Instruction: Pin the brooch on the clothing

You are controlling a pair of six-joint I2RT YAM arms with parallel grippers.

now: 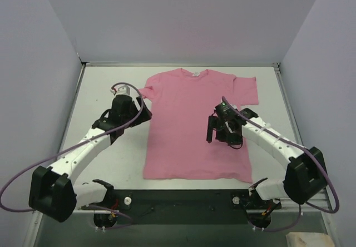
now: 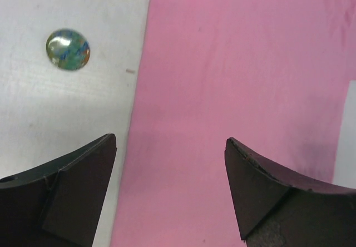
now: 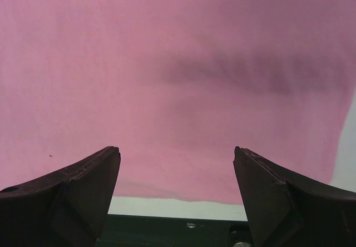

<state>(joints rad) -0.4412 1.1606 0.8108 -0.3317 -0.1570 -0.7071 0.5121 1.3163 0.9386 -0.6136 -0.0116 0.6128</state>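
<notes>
Both my pincers gape empty: left pincer [image 2: 171, 141] over shirt [image 2: 239, 80] edge, right pincer [image 3: 177, 149] over its hem by table [image 2: 33, 124] near edge. Brooch [image 2: 67, 49] lies on bare table, just beside shirt.

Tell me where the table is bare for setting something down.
Bare table shows right of the shirt, below its sleeve, and in a thin strip behind the collar. Left of the shirt is crowded: the left arm and the brooch sit there. The right arm crosses the near right corner.
</notes>
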